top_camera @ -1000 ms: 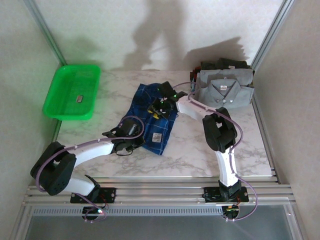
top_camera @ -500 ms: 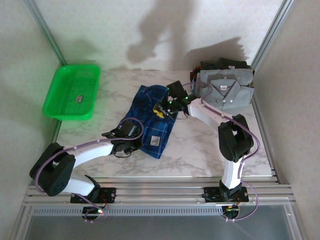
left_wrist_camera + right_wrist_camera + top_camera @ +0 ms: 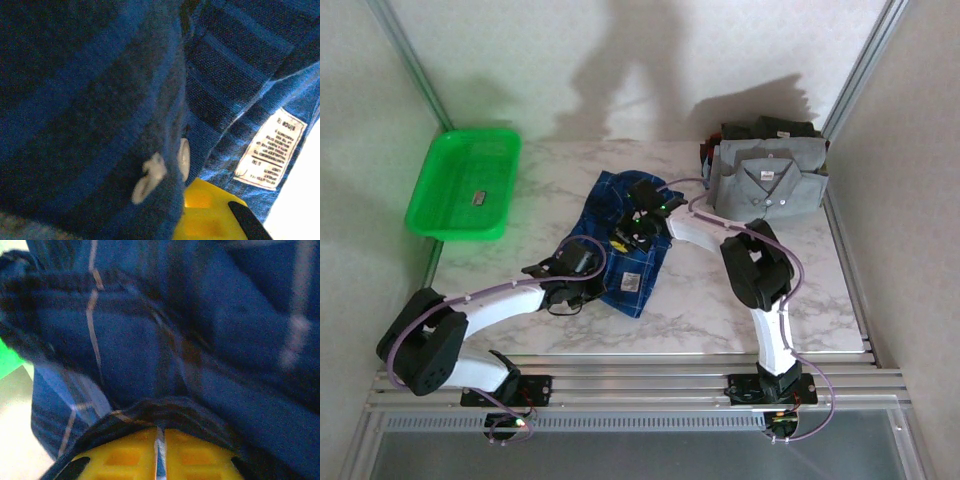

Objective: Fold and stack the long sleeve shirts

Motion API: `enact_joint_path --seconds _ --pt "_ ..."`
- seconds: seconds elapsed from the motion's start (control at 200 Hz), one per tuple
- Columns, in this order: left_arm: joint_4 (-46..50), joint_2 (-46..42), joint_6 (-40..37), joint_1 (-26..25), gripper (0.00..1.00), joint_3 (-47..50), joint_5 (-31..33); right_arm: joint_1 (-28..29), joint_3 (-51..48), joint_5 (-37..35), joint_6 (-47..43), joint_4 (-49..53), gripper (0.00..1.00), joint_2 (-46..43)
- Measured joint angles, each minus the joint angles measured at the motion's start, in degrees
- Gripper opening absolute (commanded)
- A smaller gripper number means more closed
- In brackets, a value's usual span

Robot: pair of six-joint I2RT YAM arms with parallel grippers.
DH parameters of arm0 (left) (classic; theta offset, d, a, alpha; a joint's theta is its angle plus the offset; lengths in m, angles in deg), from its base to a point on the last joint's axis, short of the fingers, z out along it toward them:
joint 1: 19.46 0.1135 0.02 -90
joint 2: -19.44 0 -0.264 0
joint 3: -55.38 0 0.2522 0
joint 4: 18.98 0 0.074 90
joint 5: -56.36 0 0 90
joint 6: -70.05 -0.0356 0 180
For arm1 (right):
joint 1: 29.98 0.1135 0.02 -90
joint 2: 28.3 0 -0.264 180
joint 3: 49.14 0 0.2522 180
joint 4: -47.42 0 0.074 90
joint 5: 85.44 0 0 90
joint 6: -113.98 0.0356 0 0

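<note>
Plainly, the marble table (image 3: 720,300) bears the dark blue plaid shirt (image 3: 642,265) at its middle: soft, light, limp cloth, likely best held at hems. A folded grey shirt (image 3: 770,180) lies at the far right corner. The left pincer (image 3: 588,268) and right pincer (image 3: 635,228) each pinch plaid cloth.

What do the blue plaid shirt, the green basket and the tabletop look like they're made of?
The blue plaid shirt: woven cloth, matte, likely cotton; weave and wrinkles show. The green basket: probably moulded plastic, smooth; uniform bright colour, thin rim. The table: marble-look top, grey veining; stone or laminate, cannot tell.
</note>
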Motion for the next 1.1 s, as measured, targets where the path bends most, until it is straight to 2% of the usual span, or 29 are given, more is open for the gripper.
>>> enact_joint_path --seconds 0.07,0.14,0.245,0.485,0.741,0.786,0.866,0.981,1.096 --pt "-0.17 -0.42 0.02 0.0 0.0 0.37 0.0 0.0 2.49 0.04 0.39 -0.37 0.23 2.54" --pt "-0.24 -1.05 0.02 0.0 0.0 1.03 0.02 -0.02 3.8 0.37 1.09 -1.51 0.35 4.48" --pt "-0.39 -1.97 0.04 0.0 0.0 2.19 0.02 -0.07 3.8 1.22 2.25 -3.15 0.42 5.84" --pt "0.26 -7.39 0.04 0.0 0.0 4.66 0.66 -0.15 2.75 0.35 0.33 -0.74 0.43 5.14" --pt "3.08 -14.36 -2.21 0.15 0.0 8.76 0.92 0.7 -12.5 -2.6 1.55 -1.05 0.45 -5.05" --pt "4.26 -15.5 -3.02 0.24 0.03 9.22 0.94 1.44 -14.67 -3.34 2.21 -1.42 0.45 -6.58" --pt "5.4 -17.77 -4.13 0.52 0.13 10.25 0.92 3.37 -18.34 -5.09 4.42 -2.78 0.47 -9.16" --pt "7.63 -19.98 -4.61 1.4 0.51 10.99 1.73 4.61 -20.72 -7.15 6.05 -3.02 0.52 -11.3" --pt "8.74 -20.57 -3.67 2.8 0.72 10.99 2.4 4.17 -20.63 -9.46 6.4 -1.64 0.57 -12.41"
